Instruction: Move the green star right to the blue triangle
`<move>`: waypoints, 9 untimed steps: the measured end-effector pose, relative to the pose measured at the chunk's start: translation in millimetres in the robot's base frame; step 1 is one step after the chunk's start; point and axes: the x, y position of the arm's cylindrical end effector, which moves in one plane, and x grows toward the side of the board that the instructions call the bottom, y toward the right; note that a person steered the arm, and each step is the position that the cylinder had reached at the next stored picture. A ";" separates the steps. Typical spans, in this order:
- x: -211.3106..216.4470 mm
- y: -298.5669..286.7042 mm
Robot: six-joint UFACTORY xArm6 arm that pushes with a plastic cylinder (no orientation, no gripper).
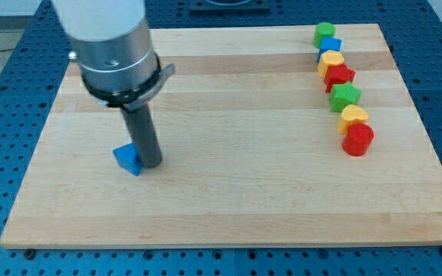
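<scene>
The green star (pixel 345 95) lies in a line of blocks at the view's right side of the wooden board (pixel 229 192). The blue triangle (pixel 127 159) lies at the view's left, low on the board. My tip (pixel 151 163) stands right beside the blue triangle, touching its right side, far to the left of the green star.
The line at the view's right runs top to bottom: a green block (pixel 324 32), a blue block (pixel 331 45), a yellow hexagon (pixel 331 60), a red star (pixel 339 75), the green star, a yellow heart (pixel 352 116), a red block (pixel 357 139).
</scene>
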 end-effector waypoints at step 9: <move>-85.4 356.9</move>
